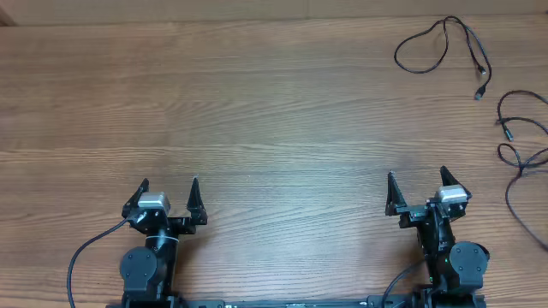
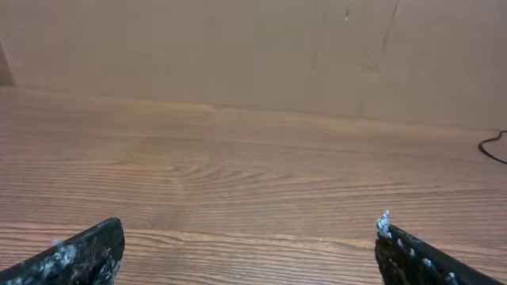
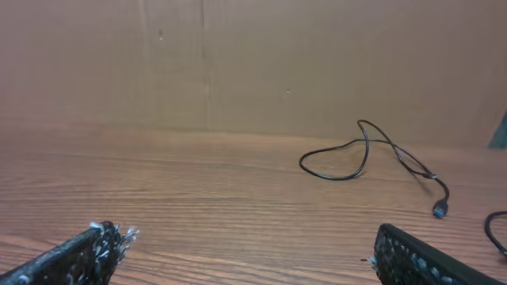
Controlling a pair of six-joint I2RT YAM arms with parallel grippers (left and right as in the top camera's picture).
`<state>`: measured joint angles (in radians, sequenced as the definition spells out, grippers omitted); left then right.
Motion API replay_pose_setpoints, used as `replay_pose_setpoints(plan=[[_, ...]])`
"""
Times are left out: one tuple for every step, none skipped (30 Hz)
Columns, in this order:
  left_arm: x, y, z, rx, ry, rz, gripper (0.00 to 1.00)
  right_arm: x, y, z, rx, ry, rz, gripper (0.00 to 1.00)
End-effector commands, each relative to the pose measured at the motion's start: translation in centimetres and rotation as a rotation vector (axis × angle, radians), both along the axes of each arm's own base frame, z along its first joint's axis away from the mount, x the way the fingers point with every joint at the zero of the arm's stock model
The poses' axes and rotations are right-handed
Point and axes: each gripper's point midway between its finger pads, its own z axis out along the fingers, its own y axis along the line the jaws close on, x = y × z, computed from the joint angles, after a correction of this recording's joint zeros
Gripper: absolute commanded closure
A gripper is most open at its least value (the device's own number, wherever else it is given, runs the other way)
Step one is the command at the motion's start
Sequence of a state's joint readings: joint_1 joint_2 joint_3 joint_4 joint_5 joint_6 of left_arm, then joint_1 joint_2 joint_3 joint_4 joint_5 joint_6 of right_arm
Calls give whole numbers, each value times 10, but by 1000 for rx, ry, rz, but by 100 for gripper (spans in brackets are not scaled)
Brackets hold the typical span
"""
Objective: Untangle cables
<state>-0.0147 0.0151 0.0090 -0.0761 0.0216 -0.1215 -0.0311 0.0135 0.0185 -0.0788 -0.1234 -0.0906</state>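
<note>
Both arms are seen parked at the near edge of the wooden surface, well apart from each other. The left pincer is spread wide, nothing between its jaws; the right pincer is likewise spread wide and empty. In each wrist view only the 2 dark fingertips are seen at the bottom corners, with bare wood between them.

2 thin black cables are noted in the far right corner. The looped cable lies farthest out: a closed oval loop with a tail trailing right and toward the robot, ending in a small plug. In the right wrist view this plug tip reads blue-teal. The second cable is coiled in several loose loops along the right edge, partly cut off by the frame, with a small plug end near.

As far as can be judged from overhead, the 2 cables lie near each other but apart, not crossing; the out-of-frame portion cannot be checked.

Key relation: both cables lie ahead and to the right of the right pincer, which is plainly the nearer arm. The left pincer is well away across the surface; only a sliver of cable is caught at the right edge of its view. The looped cable's long axis runs roughly left to right, tail slanting toward the robot.

Judgement: task at its start, or cables already separated; any reach is expected from the right arm.
</note>
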Motion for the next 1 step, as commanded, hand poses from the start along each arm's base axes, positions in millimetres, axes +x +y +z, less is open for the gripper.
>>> replay_pose_setpoints(plan=[[0,3,0,10,-3,13,1,0,-1,-2,-8,-5,-6,0]])
